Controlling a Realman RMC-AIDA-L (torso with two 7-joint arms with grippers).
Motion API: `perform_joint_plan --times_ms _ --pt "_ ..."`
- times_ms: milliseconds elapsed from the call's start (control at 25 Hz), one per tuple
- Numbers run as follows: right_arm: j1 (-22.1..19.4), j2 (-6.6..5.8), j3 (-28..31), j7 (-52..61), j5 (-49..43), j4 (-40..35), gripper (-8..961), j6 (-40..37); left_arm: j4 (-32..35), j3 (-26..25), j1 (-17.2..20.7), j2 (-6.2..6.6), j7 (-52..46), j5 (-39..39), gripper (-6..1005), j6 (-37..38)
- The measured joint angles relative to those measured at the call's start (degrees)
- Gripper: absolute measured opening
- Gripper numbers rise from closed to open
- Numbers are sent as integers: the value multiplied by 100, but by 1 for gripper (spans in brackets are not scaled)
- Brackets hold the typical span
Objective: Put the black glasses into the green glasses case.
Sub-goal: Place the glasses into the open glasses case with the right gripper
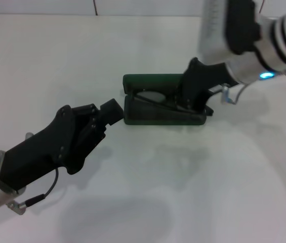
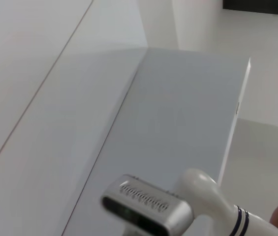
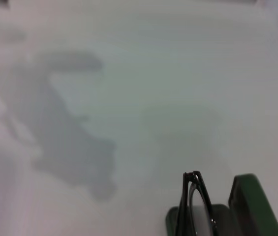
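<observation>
The right claw point(image 1: 192, 101) is above the open green glasses case point(image 1: 158, 117), gripping the black glasses point(image 1: 155, 97) to seat them inside. The left claw point(image 1: 113, 111) hovers near the case's end above the table point(image 1: 183, 192); it is nearly shut.

**Both arms stretched inward, tips nearly facing**

The left arm reaches in high from the near left, its left gripper point(image 1: 111, 111) pointing right. The right arm angles down from the far right, its right gripper point(image 1: 192, 101) pointing downward.
</observation>
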Motion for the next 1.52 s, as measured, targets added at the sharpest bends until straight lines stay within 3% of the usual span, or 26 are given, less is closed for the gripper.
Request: perform_joint_plan --times_ms 200,480,800,1520 --pt "305 15 -497 144 -268 254 52 475 34 -5 9 61 2 -31 36 13" --pt "429 29 -755 161 -543 283 53 790 -2 -10 -30 72 5 -32 36 -12" --pt "423 30 -1361 143 -881 362 53 1200 -72 -28 -52 74 5 -46 36 -32" --pt "353 29 -2020 118 -1304 421 53 1973 -165 -130 -25 17 51 15 42 -85"
